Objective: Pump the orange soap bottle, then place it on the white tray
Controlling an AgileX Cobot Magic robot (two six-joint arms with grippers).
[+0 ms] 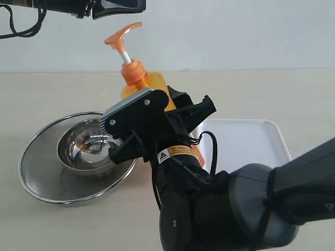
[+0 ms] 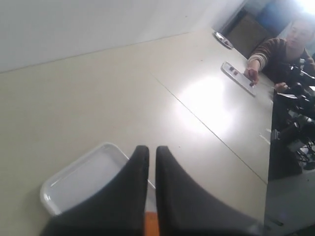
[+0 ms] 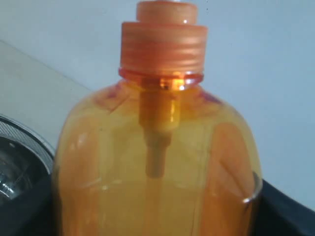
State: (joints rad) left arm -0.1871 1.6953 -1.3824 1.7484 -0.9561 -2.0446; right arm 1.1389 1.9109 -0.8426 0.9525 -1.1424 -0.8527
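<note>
The orange soap bottle is held tilted between the bowls and the white tray. My right gripper is shut on its body, one finger on each side. In the right wrist view the bottle fills the frame, and the right gripper shows only as dark fingers at its edges. The pump head is raised on its white stem. My left gripper hangs shut just above it, apart from it. In the left wrist view the left gripper shows a sliver of orange pump head and the tray beyond.
A wide mesh steel bowl with a smaller steel bowl inside sits left of the bottle; its rim also shows in the right wrist view. A person sits at a far table with a flat device.
</note>
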